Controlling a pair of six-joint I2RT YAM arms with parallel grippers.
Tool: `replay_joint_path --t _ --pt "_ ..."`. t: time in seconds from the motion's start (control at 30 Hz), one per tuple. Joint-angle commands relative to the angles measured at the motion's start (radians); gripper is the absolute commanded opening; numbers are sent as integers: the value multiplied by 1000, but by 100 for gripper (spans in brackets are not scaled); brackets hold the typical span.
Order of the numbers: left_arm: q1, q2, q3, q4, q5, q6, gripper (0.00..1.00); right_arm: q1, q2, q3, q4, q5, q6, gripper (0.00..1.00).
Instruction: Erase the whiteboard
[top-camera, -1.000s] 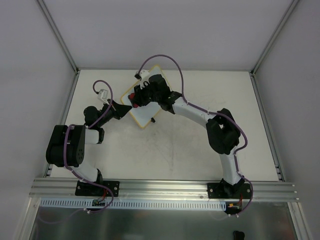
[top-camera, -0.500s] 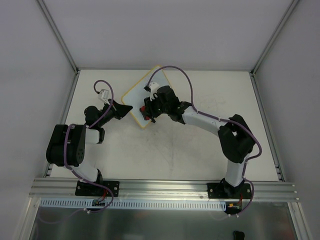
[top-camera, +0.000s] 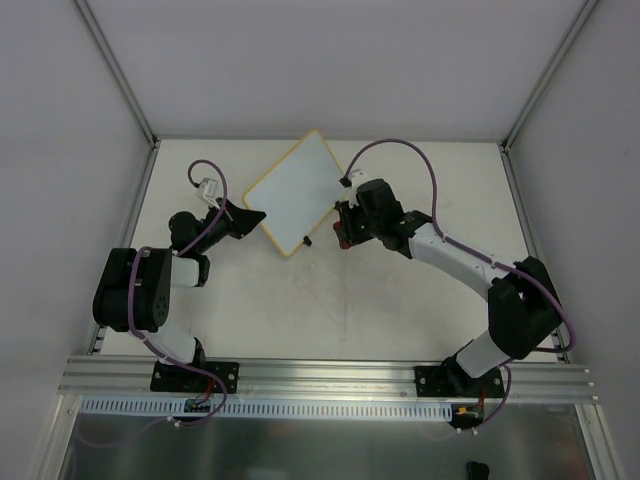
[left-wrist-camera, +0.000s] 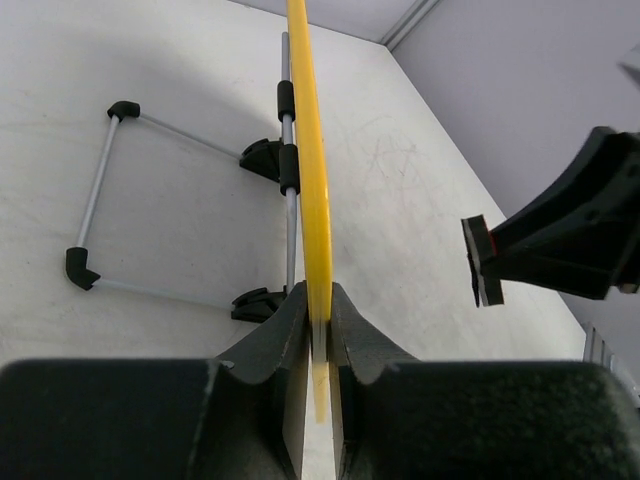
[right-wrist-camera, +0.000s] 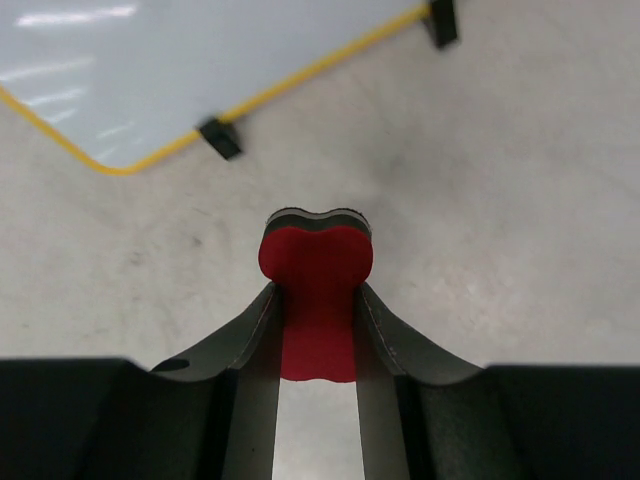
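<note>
Seen from above, two black-and-white robot arms reach over a scuffed off-white worktop (top-camera: 350, 310). The left gripper (left-wrist-camera: 318, 300) is almost fully closed, its two black fingers pinching the thin edge of a small rectangular whiteboard with a thin yellow frame and rounded corners (top-camera: 295, 195). The grip is partway along the board's near-left side. The right gripper (right-wrist-camera: 315, 290) is closed to a narrow gap around a small red bone-shaped foam eraser with a dark backing layer (right-wrist-camera: 316, 262). The eraser's rounded end pokes out past the fingertips. The whiteboard sits near the far edge of the worktop, a little left of centre. It is turned diamond-wise, so one corner points at the far edge and the opposite corner points toward the near edge. Its face is plain white with soft light reflections. The eraser is held just beside the board's right-hand near side, over bare worktop, and is not touching the board. The left wrist camera looks along the yellow frame edge-on. Behind the board it shows a thin grey wire stand with black corner pieces (left-wrist-camera: 100, 190) resting on the worktop. Counted, there is one whiteboard, one eraser and one wire stand. Two small black feet (right-wrist-camera: 220, 138) show along the board's lower frame in the right wrist view.
</note>
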Motion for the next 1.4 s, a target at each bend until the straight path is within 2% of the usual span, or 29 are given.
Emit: replay_joint_path --t 0.0,0.17,0.37,0.6,0.73,0.77,0.87,1.2,1.33,1.37 --pt "-9 -23 -2 228 51 -5 11 -69 0 39 -271 92 34 0" --pt "-7 -31 -8 228 49 -9 15 -137 -3 -36 -298 110 47 0" --pt "-6 -36 -11 233 51 -12 16 -160 81 -29 -373 135 27 0" --pt "-4 -40 -15 236 51 -13 17 -160 136 -42 -403 150 27 8" --pt "-4 -40 -15 239 52 -16 18 -160 133 -45 -400 137 28 16" --pt "-4 -42 -17 241 51 -16 20 -160 130 -47 -400 138 31 26" --pt "-4 -45 -22 253 54 -16 23 -160 118 -48 -400 141 39 36" --pt "-1 -56 -34 257 39 -12 34 -160 89 -47 -399 134 42 50" --pt "1 -68 -40 257 36 -12 42 -160 60 -44 -397 135 42 53" --pt "1 -69 -43 257 33 -10 47 -160 51 -45 -397 140 45 53"
